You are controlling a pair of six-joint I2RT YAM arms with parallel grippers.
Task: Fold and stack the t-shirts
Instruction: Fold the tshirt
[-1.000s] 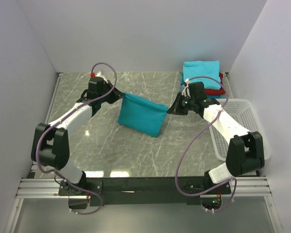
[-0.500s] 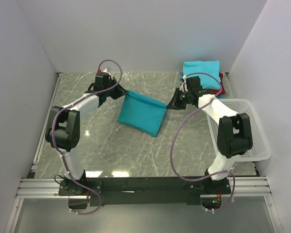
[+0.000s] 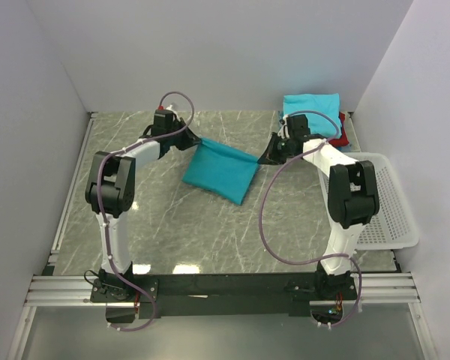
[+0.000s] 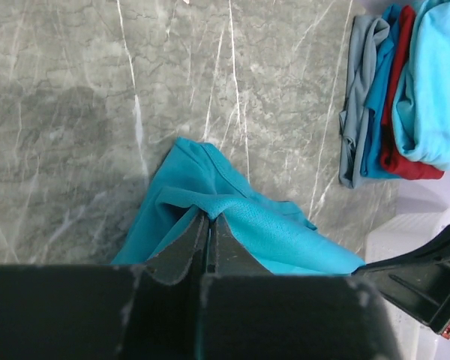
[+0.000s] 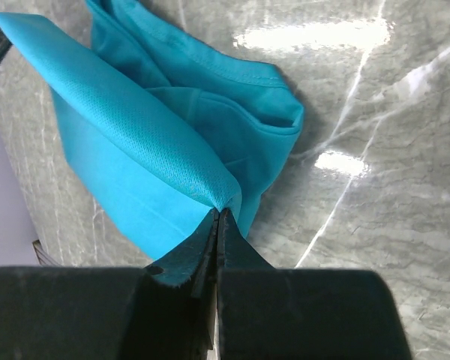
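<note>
The left jaws were clamped on one top corner of the teal t-shirt and the right jaws pinched the other. The upper edge was stretched taut between them over the far middle of the bench, and the lower folds sagged onto the marble. Bare bench lay open on the near side and to the left. The stack of folded shirts sat in the far right corner, close behind the right jaws. The white basket ran along the right edge.
</note>
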